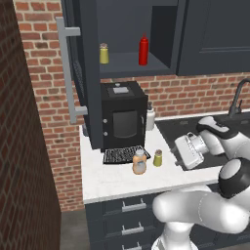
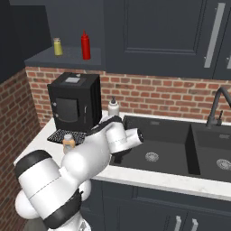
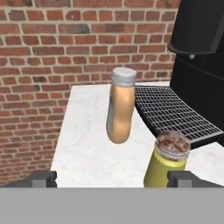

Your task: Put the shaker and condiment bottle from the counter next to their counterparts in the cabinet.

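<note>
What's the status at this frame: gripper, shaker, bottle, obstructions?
Gripper open, empty, low over the counter. Shaker just ahead, in line with the right fingertip; condiment bottle upright beyond it. Coffee machine drip grate close beside both. Cabinet open.

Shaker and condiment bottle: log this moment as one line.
stage: approach | end effector: open, empty, facing shaker | condiment bottle: upright on counter, beyond shaker | cabinet: open, counterparts inside

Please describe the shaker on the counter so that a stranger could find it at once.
Find the black coffee machine on the white counter. Before its drip grate stand two small containers. The shaker is the shorter, olive-yellow one with a grey cap, beside the taller peach-orange bottle.
</note>
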